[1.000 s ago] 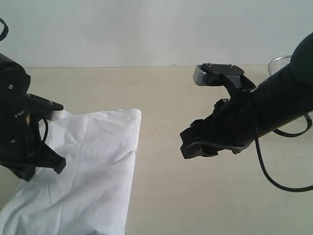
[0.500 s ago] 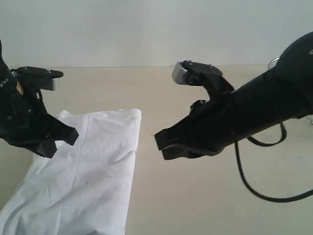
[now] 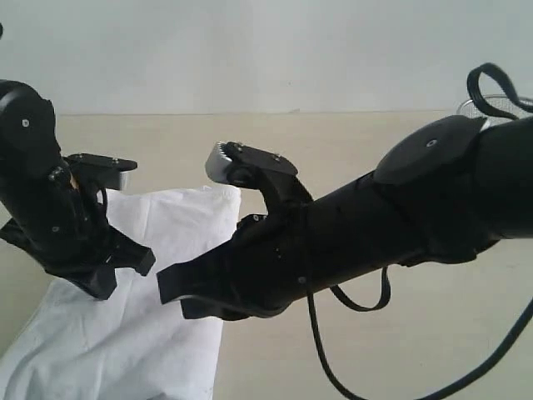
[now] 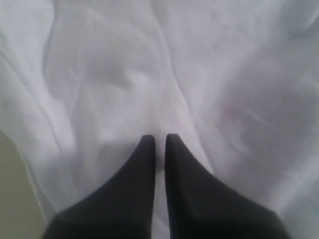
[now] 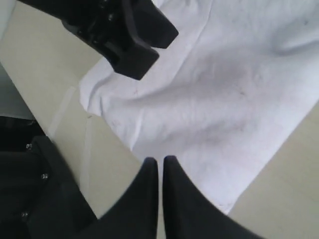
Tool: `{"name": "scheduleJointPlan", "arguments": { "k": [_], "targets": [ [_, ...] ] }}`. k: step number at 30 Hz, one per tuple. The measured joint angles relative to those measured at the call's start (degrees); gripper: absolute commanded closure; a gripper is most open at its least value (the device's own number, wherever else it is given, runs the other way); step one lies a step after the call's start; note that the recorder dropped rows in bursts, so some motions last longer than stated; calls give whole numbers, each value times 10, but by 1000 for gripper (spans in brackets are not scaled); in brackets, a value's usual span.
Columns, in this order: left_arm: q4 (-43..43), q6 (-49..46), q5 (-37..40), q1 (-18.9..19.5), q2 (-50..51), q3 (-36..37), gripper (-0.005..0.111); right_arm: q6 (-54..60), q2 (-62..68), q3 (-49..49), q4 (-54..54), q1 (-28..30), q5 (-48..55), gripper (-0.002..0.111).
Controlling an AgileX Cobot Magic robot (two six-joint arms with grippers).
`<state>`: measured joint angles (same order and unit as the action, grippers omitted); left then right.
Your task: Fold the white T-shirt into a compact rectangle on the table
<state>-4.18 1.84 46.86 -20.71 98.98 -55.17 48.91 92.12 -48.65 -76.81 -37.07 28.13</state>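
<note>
On the left side of the bench (image 3: pixel 166 133), we see the left tool (image 3: pixel 117 271) poised over the white T-shirt (image 3: pixel 125 350). Its black arm leans in from the left edge of the scene. From the left wrist camera, the left tool (image 4: pixel 159 139) has its two dark fingers (image 4: pixel 137 169) drawn almost together, with only a thin slit between them. Rumpled white T-shirt (image 4: pixel 124 64) fills nearly all of that view, and a sliver of bench (image 4: pixel 10 199) shows at one side. No cloth is pinched between the tips.

The shirt lies at the near left of the bench. It shows plain white cloth with soft creases, and it runs out of the exterior view at the near edge. Its far right corner sits just beside the right arm.

Further right, the right tool (image 3: pixel 171 287) reaches across the middle, and its tip is over the shirt's right edge. Its long black arm stretches back to the far right of the scene. From the right wrist camera, the right tool (image 5: pixel 160 162) is closed with nothing between its fingers (image 5: pixel 144 199). The tips hang over the line where the white T-shirt (image 5: pixel 224 99) meets the bench (image 5: pixel 289 199). The left tool (image 5: pixel 124 40) shows over the cloth beyond them.

Behind the bench stands a pale wall (image 3: pixel 266 50).
</note>
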Motion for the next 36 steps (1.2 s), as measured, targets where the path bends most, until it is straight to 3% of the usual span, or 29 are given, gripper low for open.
{"name": "scheduleJointPlan", "arguments": {
  "k": [9,36],
  "targets": [
    [21,0,-5,0,10,0,102,1,36,0,-21,-46,-57,109],
    [42,0,-5,0,10,0,102,28,168,-39,-56,-47,-71,109]
  ]
}}
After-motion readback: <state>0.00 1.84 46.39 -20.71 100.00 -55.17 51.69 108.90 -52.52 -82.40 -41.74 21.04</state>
